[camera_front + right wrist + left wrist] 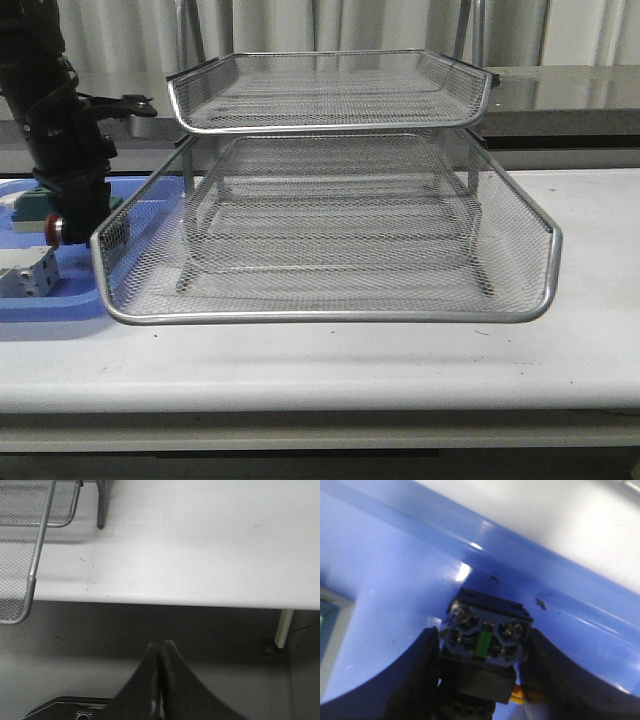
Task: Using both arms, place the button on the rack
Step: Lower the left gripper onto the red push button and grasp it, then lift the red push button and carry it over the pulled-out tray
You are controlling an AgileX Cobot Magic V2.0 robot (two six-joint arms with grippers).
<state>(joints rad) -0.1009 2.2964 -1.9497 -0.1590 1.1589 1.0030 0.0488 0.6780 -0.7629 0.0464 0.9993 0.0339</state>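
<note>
L gripper [482, 680] is clamped on the button [487, 637] over the blue tray [385, 580], just left of the rack [330, 315], so the rack lies to its right; button's long axis runs across the fingers, rear block facing outward. R gripper [160, 680] is pressed together, empty, off the table edge, not in front view. Red head is plainly visible left of L gripper.

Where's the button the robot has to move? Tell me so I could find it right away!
Look left of the big silver wire rack, at the blue plastic tray beside it. Over that tray, the black left gripper pinches the button. Its little red head peeks out below the arm, unlike the green block and the white block nearby.
</note>
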